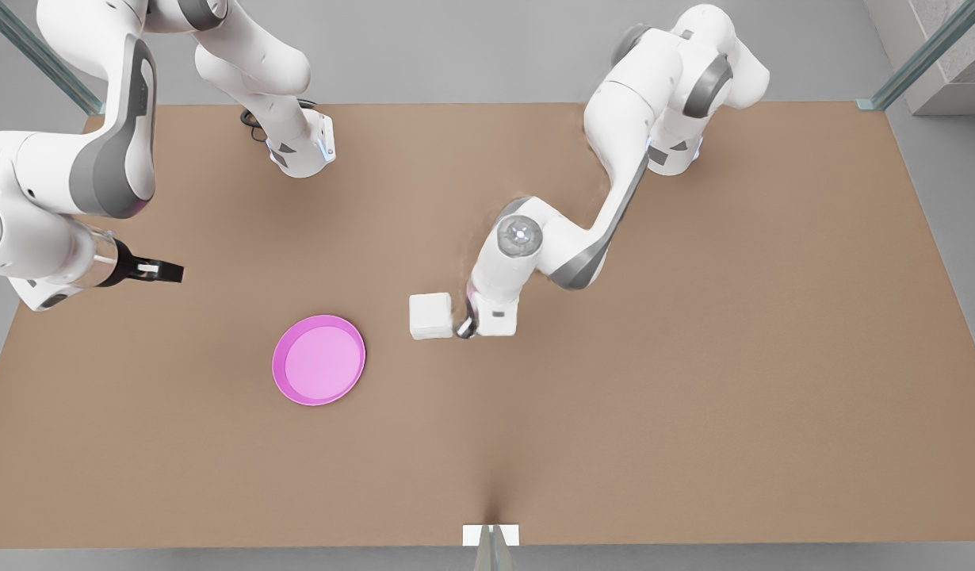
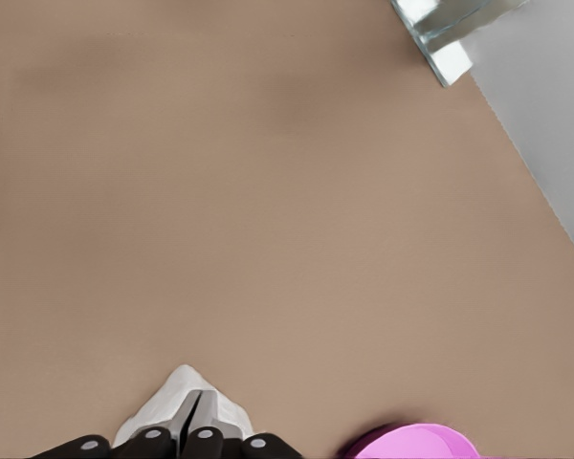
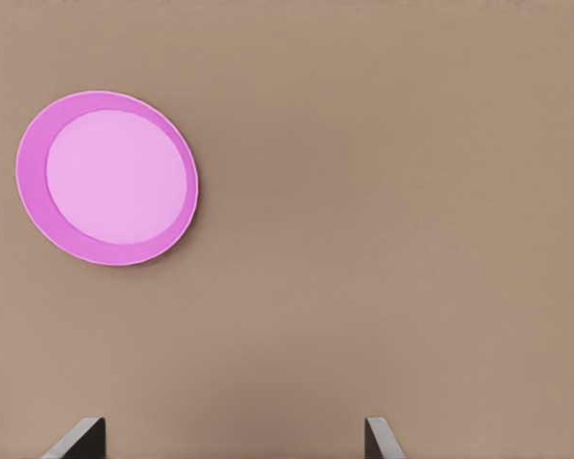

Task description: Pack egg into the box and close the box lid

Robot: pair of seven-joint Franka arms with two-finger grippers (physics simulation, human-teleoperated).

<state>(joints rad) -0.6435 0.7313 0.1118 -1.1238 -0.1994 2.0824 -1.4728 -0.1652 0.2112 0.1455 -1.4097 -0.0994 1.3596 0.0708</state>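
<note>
Table near edge: small white bracket at mid-edge

Pink plate sits next, toward the front view's left, flat on the table, nothing on it. Also seen in the right wrist view, and its rim shows in the left wrist view

Box is a bit farther back, near table centre, well apart from the plate on the front view's right of it. Box lid looks down: top face is plain white, no cups showing. Can't tell from these views what's inside

Left gripper is low at the box's side, on the front view's right of it, tip just beside or touching the box, can't tell which. In the left wrist view its fingers are pressed together, with the white box right behind them. Glass post is far off at the middle of the table's near edge

Right gripper is farther back at the front view's left, hovering over bare table, well apart from plate and box, arm waiting. Its fingers are spread wide with nothing between them
</note>
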